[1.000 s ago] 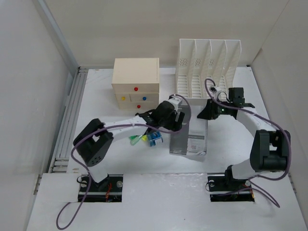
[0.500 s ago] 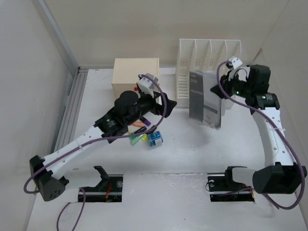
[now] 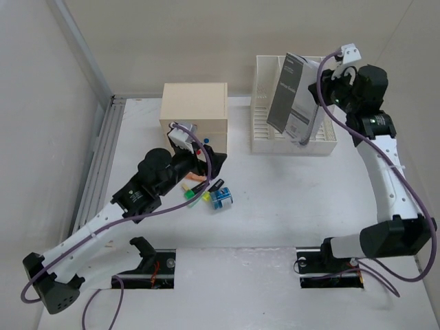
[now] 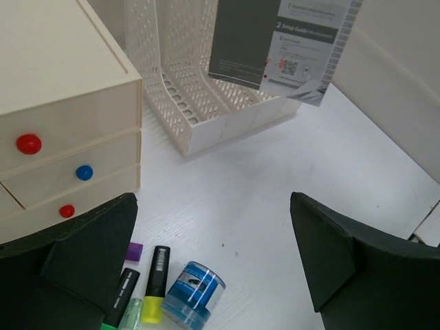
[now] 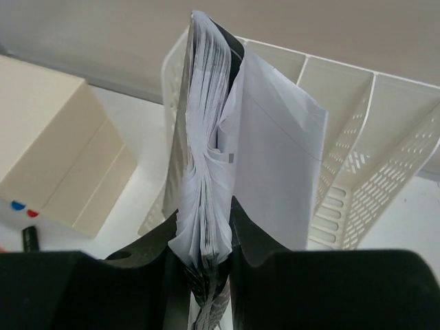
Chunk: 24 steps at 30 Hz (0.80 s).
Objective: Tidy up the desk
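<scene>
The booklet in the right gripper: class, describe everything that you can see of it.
The booklet is a thin sheaf of white paper pages with a dark grey and white cover bearing printed text and a QR code. The right gripper pinches one edge, where the pages rumple. It hangs upright over the white slotted file rack; whether it touches the rack cannot be told.

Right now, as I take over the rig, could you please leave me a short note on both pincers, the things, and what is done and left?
Left pincer: open, empty, hovering over the markers and blue round container beside the drawer box.
Right pincer: shut on the booklet, held upright over the file rack, not in a slot yet.
Done: booklet is off the desk.
Left: slot the booklet; likely clear the markers and container.
</scene>
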{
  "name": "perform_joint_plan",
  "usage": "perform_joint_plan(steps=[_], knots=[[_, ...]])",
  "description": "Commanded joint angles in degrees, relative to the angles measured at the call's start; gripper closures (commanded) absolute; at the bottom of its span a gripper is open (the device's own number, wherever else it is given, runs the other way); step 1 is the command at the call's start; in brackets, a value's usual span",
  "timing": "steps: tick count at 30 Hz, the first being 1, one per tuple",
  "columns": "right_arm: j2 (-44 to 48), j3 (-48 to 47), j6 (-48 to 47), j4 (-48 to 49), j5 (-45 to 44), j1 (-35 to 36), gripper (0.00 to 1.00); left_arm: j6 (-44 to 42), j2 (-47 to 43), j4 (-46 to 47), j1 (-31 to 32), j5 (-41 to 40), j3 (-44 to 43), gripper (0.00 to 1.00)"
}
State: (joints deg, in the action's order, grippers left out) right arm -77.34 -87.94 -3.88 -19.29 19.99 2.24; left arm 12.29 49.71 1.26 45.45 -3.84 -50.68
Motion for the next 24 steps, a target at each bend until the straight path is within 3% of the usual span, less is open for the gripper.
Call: perform_joint_plan(steps=[1,11,24], knots=[[-1.75,-4.17,2.65,11.47,-14.85,4.42,1.00,-0.96,-2.43,2.35,-0.28,-1.70,0.75,0.08],[-7.03,-6.37,-0.95,15.51,-29.29,8.75,1.00,-1.48,-4.71,2.35,-0.28,-2.32,1.90,0.07],[-8.78,-8.56,-3.85,18.23,-34.05,11.73,1.00,-2.01,-5.77,2.35,-0.28,-2.32,2.42,0.07]])
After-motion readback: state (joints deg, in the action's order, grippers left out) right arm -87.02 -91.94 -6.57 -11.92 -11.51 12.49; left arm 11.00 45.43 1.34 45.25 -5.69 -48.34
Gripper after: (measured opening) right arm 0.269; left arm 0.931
